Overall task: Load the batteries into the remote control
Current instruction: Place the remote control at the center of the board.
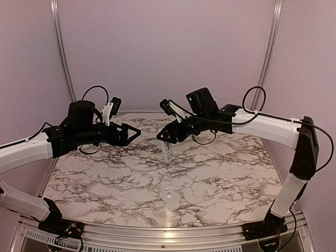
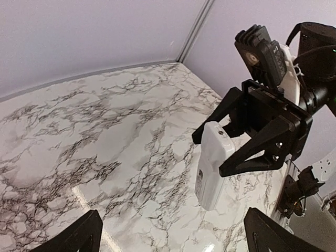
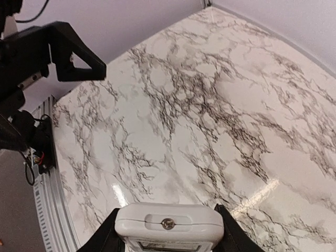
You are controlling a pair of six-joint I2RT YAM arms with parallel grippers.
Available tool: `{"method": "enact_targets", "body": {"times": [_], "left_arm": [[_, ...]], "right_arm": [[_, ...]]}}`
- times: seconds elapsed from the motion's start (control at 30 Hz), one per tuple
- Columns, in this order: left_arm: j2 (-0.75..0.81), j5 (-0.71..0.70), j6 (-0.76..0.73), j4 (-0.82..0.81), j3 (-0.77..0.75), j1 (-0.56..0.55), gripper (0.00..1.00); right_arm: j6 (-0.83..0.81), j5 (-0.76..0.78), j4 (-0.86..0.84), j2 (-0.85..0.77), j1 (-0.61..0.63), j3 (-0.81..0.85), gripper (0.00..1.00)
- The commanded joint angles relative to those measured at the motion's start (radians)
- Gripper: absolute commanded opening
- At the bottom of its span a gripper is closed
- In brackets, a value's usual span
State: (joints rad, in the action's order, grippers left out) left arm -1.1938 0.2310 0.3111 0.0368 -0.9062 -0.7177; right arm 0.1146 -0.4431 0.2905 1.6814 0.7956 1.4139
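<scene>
Right gripper (image 2: 237, 137) was clamped on the remote control (image 2: 212, 165), its two black fingers pinching the upper end of the white handset so that the body hung down, tilted, in the air above the middle of the tabletop (image 1: 105, 173) and clear of it. Left gripper (image 1: 132, 135) stood opposite, near the remote but apart from it, with its jaws spread wide and nothing between them. From the right wrist view only the remote's end face showed, with a small screw and a shallow slot in it. No batteries could be seen in any view, neither on the marble tabletop nor in either gripper, and whether any sat inside the handset could not be told.

Judging by this, the step in hand was moving the remote: the right arm carrying it away from the left gripper to set it down. Loading itself looked not yet evident. The next move would call for the right arm to lower the handset to the tabletop and let it go. Batteries would later need a fine, well-aligned pinch, and a push against the hanging remote could twist it in the grip.
</scene>
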Motion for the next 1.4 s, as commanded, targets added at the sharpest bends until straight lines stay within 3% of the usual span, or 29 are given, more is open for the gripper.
{"method": "enact_targets", "body": {"times": [0.0, 0.27, 0.57, 1.03, 1.37], "left_arm": [[-0.044, -0.056, 0.108, 0.14, -0.005, 0.095, 0.99], [-0.054, -0.07, 0.102, 0.154, 0.032, 0.145, 0.99], [-0.056, -0.057, 0.086, 0.131, 0.082, 0.155, 0.99], [-0.042, -0.123, 0.082, 0.138, 0.115, 0.156, 0.99], [-0.056, -0.111, 0.088, 0.104, 0.135, 0.156, 0.99]], "right_arm": [[-0.093, 0.236, 0.375, 0.153, 0.045, 0.167, 0.1], [-0.147, 0.347, 0.525, 0.421, 0.066, 0.4, 0.11], [-0.181, 0.363, 0.648, 0.66, 0.067, 0.644, 0.13], [-0.164, 0.363, 0.666, 0.816, 0.067, 0.776, 0.21], [-0.158, 0.362, 0.647, 0.852, 0.065, 0.78, 0.34]]}}
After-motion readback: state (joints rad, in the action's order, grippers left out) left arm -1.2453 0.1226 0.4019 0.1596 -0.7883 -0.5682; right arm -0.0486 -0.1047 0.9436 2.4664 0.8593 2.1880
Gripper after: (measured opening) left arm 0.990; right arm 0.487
